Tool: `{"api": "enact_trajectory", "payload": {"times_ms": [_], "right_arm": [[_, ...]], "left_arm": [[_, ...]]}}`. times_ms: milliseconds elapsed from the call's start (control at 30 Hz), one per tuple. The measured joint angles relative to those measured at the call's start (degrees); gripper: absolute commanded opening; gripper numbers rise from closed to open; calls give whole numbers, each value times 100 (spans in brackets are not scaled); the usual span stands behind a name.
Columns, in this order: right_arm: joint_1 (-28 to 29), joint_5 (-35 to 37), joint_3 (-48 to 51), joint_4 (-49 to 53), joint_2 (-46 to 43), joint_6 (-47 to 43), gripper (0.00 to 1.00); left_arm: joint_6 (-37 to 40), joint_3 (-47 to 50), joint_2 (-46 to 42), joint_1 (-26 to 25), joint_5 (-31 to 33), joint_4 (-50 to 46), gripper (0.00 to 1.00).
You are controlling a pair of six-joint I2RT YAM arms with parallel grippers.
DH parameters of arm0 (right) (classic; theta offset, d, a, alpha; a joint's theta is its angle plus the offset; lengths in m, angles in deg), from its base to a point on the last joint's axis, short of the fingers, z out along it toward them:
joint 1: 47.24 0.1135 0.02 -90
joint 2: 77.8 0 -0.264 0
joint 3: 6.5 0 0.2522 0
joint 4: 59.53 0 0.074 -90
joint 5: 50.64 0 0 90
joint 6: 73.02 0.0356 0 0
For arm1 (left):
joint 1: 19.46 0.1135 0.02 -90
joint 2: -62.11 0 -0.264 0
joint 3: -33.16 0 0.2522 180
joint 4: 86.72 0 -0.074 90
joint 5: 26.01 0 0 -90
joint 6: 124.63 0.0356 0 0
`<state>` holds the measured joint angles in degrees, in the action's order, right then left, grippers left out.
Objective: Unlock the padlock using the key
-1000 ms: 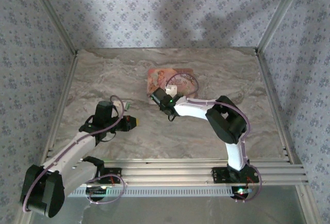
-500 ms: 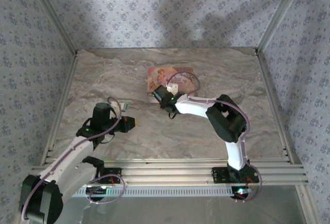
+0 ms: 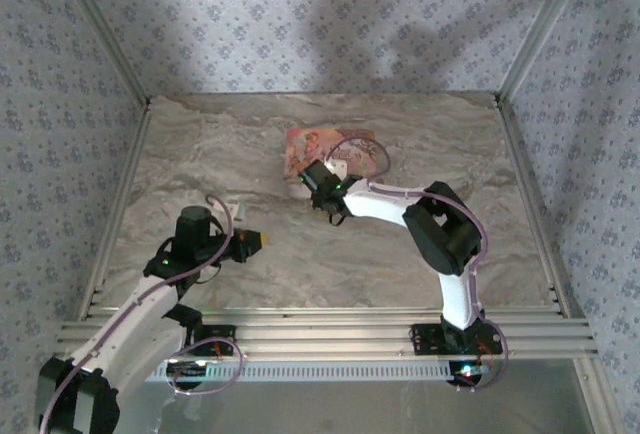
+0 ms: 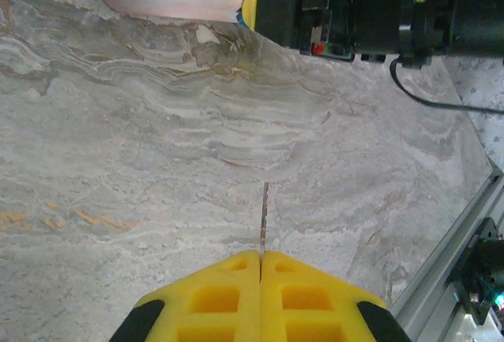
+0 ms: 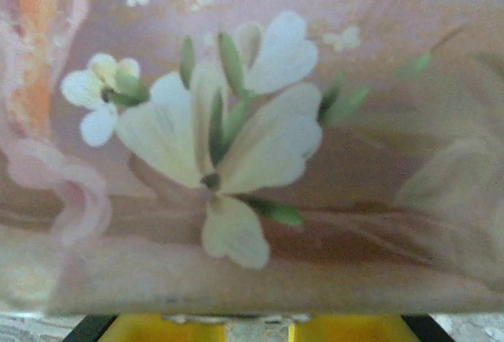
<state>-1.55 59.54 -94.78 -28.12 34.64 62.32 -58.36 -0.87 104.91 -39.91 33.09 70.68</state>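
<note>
Close — right hand (image 5: 257, 328), pink box (image 5: 331, 200) edge

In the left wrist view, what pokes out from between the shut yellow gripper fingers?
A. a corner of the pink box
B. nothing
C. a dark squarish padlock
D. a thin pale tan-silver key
D: the left gripper is shut, and the thin pale tan-silver key juts from the seam between its yellow fingers, above the marbled tabletop.
</note>
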Motion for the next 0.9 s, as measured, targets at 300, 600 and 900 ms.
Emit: {"api": "enact_trajectory", "payload": {"times_ms": [300, 600, 900], "right_arm": [[-157, -1054, -48, 573, -409, 4, 0], [-398, -2037, -160, 1056, -903, 7, 0], [-715, -2669, -162, 1143, -1145, -28, 0]], "left_arm": [[212, 297, 44, -299, -350, 861, 0], [267, 433, 660, -479, -767, 1998, 0], [-168, 407, 1917, -636, -804, 3316, 0]]}}
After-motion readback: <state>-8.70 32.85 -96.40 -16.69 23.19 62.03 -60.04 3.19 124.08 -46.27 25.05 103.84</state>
